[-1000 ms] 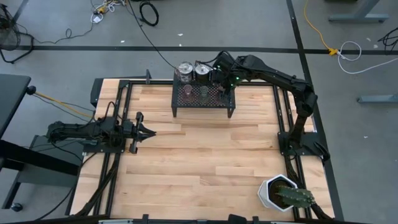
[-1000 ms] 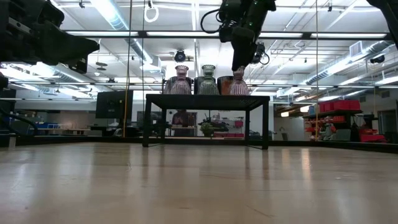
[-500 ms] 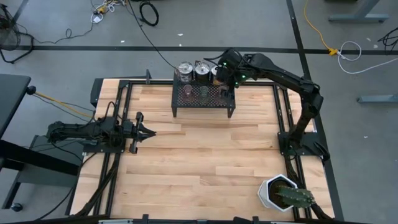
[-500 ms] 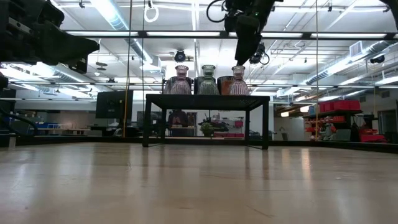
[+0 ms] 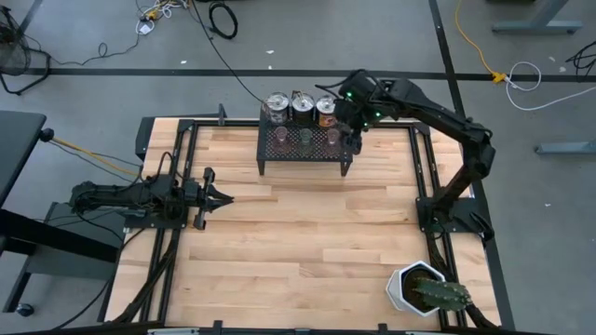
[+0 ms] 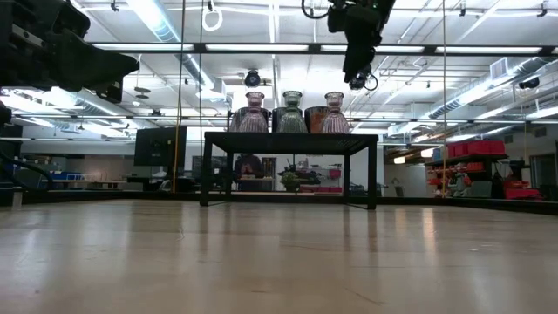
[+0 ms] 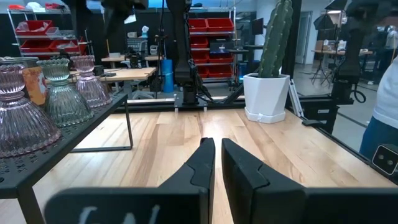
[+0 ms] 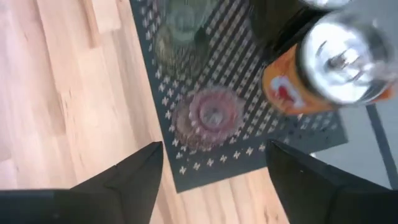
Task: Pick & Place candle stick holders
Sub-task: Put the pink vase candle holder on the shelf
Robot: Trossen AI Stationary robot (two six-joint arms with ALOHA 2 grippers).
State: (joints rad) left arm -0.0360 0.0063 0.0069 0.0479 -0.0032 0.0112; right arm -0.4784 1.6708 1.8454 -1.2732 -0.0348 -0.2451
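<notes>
Pink ribbed glass candle stick holder standing on black mesh rack, directly below right pincer, apart from it. Spread wide, gripping nothing. Beside orange-labelled silvery can-like holder.

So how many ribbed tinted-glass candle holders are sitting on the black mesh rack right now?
3, in a row along the rack: a pink glass holder at one end, an olive-green glass holder in the middle, a second pink glass holder at the other end. None looks hidden.
</notes>
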